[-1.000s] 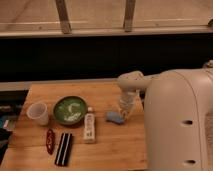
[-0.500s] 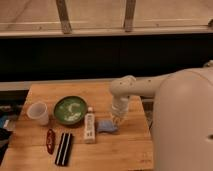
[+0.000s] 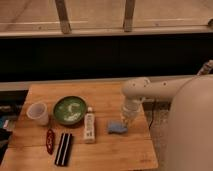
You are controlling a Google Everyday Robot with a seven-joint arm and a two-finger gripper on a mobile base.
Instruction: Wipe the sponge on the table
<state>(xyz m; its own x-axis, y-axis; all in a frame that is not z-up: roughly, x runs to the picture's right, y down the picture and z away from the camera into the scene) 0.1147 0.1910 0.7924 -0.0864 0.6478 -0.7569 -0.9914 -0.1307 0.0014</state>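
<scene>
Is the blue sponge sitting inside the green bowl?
No, the sponge lies on the table to the right of the white tube, with the gripper by its right end.

table (image 3: 107, 150) matt wood | sponge (image 3: 117, 128) soft | claw (image 3: 129, 118) pale plastic, by sponge

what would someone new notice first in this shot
The bulky white robot arm fills the right side, bending down so that its gripper sits just over the light-blue sponge on the right part of the wooden table. Next comes the green bowl left of centre, with a white tube lying between it and the sponge.
</scene>
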